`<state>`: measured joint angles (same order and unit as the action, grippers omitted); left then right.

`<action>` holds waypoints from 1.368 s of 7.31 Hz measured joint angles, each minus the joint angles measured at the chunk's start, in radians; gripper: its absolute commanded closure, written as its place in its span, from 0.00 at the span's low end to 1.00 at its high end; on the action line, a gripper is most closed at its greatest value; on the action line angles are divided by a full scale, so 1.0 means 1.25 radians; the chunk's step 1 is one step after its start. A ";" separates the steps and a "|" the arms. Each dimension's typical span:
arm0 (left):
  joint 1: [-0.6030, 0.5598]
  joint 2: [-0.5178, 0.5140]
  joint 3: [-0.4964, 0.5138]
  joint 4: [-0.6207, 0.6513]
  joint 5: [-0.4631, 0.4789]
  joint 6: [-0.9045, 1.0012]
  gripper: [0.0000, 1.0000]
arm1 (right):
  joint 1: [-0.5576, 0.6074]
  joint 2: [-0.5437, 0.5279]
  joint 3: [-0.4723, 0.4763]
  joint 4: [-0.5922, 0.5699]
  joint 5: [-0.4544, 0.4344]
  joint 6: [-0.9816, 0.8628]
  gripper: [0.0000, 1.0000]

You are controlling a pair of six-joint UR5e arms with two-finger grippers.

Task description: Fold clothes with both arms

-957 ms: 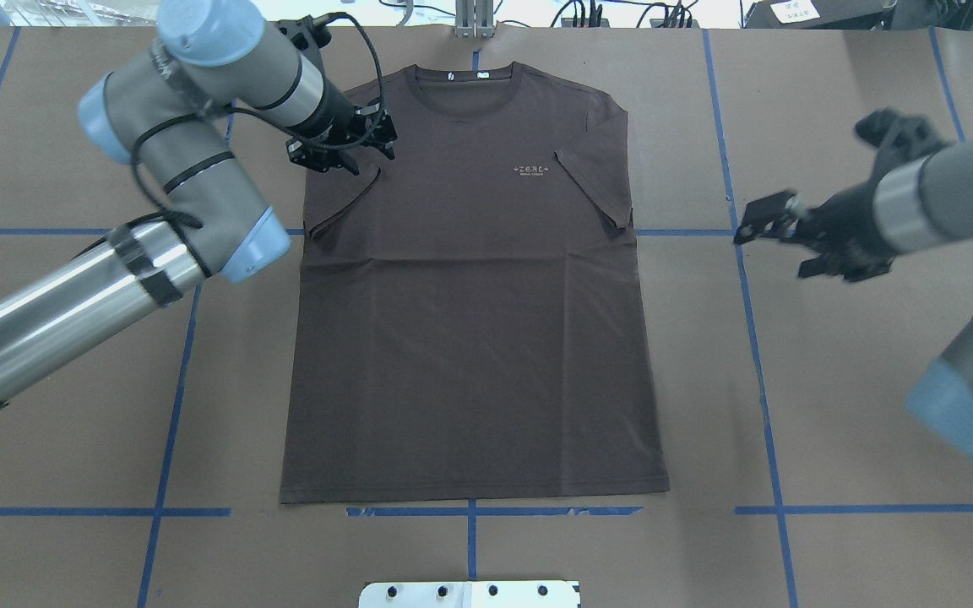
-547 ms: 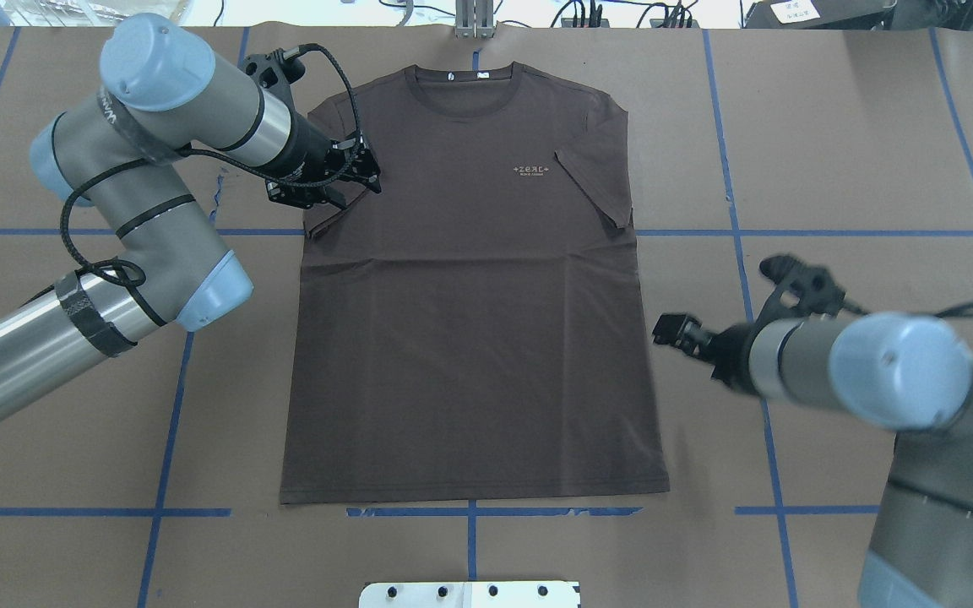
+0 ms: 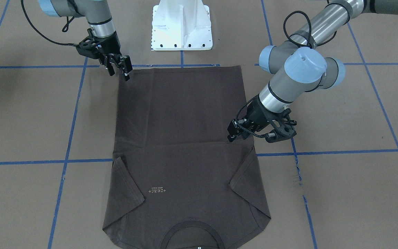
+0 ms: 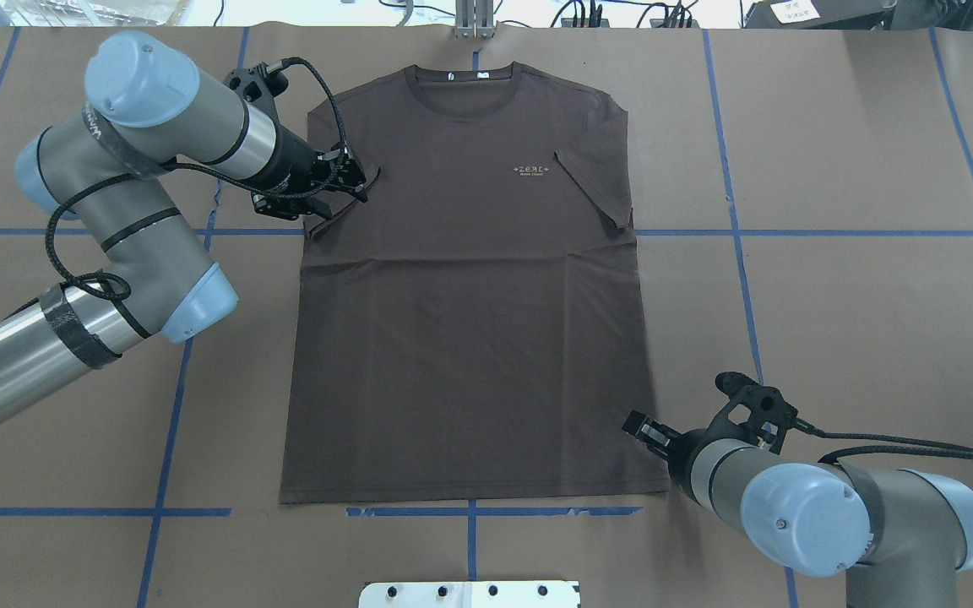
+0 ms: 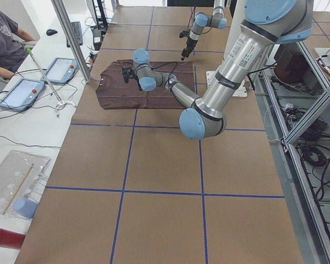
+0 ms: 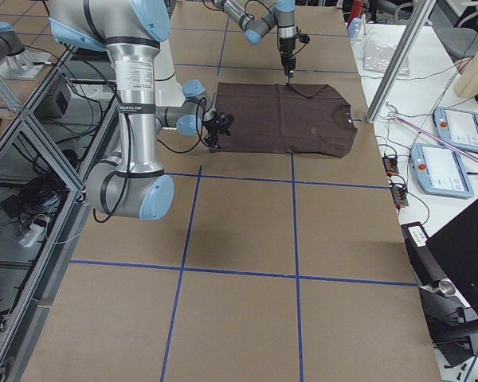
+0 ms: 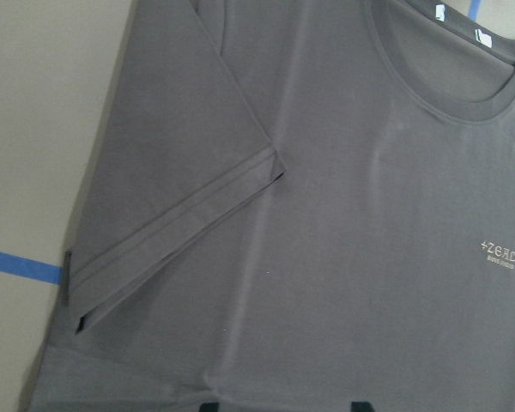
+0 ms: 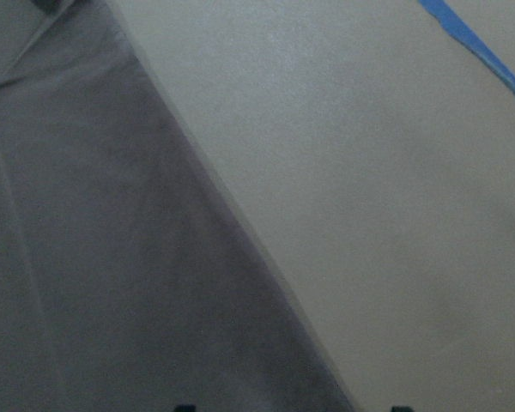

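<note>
Left gripper [image 4: 341,198], black and two-fingered, hangs over the near-side sleeve [image 7: 180,223] of the dark brown-grey short-sleeved T-shirt [image 4: 470,338]. Its fingers are spread well apart and nothing is held between them. The tips do not touch the cloth.

The right gripper [image 4: 640,427], black as well, sits at the shirt's other side edge, just up from the hem corner. Its fingers are also parted and empty. Its wrist view shows the shirt's side edge running slantwise between the fingertips, with cloth on one side and bare paper on the other.

The shirt lies flat and face up in the middle of the brown paper-covered table [image 4: 858,169]. Its ribbed collar [image 4: 463,91] is at the far edge and the pale chest logo [image 4: 531,171] is showing. Both sleeves are turned in over the body, so the side edges run nearly straight. The hem [image 4: 470,490] lies just short of a blue tape line [image 4: 495,511] and parallel to it, near the white base plate [image 4: 470,594].

Bare paper opens wide on both sides of the shirt. The silver-and-grey left arm [image 4: 132,228] bends over the paper on the robot's left. The right arm [image 4: 807,519] crouches by the near corner on its right.
</note>
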<state>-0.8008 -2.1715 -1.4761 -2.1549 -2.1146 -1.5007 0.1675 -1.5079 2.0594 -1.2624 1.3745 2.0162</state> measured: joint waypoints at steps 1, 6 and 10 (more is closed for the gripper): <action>0.000 0.000 0.000 0.000 0.000 -0.006 0.39 | -0.008 0.000 -0.004 -0.004 0.006 0.003 0.23; 0.005 0.006 0.008 -0.001 0.013 -0.022 0.39 | -0.047 -0.006 -0.007 -0.029 0.016 0.006 0.40; 0.011 0.008 0.011 -0.002 0.022 -0.023 0.39 | -0.061 -0.005 0.000 -0.039 0.016 0.006 1.00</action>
<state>-0.7871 -2.1615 -1.4625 -2.1568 -2.0871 -1.5289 0.0912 -1.5141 2.0592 -1.3115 1.3945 2.0233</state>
